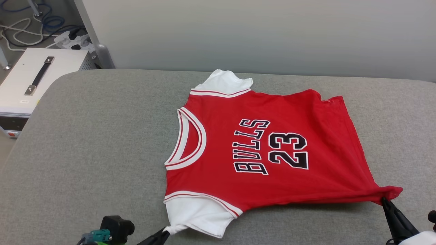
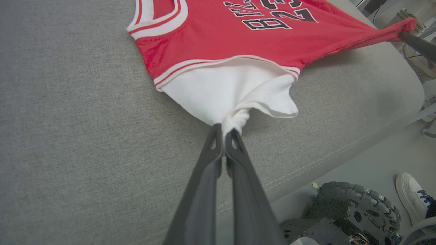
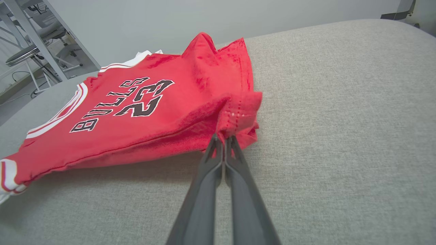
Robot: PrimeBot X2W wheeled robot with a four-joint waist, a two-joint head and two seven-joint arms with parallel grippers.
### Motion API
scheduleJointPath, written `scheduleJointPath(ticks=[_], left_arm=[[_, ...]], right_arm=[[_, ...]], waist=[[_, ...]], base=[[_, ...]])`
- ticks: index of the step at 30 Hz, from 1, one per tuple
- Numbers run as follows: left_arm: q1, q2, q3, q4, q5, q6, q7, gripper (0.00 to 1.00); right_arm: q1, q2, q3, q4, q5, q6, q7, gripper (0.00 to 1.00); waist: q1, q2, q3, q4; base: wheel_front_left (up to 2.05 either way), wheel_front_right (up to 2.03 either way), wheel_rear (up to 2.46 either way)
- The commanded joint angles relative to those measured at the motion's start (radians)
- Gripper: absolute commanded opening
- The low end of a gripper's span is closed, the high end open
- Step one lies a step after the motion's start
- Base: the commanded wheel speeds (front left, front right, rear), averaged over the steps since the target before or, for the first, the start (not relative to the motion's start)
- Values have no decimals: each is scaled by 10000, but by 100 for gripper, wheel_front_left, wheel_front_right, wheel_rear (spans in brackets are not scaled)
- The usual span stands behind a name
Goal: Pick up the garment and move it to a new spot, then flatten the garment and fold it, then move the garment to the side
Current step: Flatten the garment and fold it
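Grey cushion (image 1: 85, 143) spreads wide leftward; left pincer (image 2: 224, 128), right pincer (image 3: 223, 136) clamp garment (image 1: 238, 146) edges.

Grey padded surface (image 1: 102, 136) with one jersey (image 1: 265, 146) laid on it.
The surface is covered in grey woven cloth, with rounded corners and a stitched seam along its near edge. The red jersey is spread front-up, beyond both pairs of fingers. Its near white sleeve is gathered at the tips of the left fingers (image 2: 204, 170), and its red hem corner is drawn to a point at the tips of the right fingers (image 3: 207, 177). Between the two pairs of tips the near edge is pulled taut and slightly raised, with a shadow cast beneath. The far sleeve is laid flat, well beyond the tips.
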Motion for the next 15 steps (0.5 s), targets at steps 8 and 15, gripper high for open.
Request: scheduleJointPath(ticks=[8, 15], left_arm=[[-1003, 197, 707, -639, 169, 270, -218, 0], [-2374, 66, 946, -471, 224, 242, 225, 0]], right_arm=[[214, 561, -1166, -1787, -952, -78, 1117, 0], [-495, 752, -1382, -2211, -1427, -78, 2098, 0]], waist=[[1, 0, 451, -123], [1, 0, 949, -242]], base=[[0, 0, 0], [0, 0, 0]])
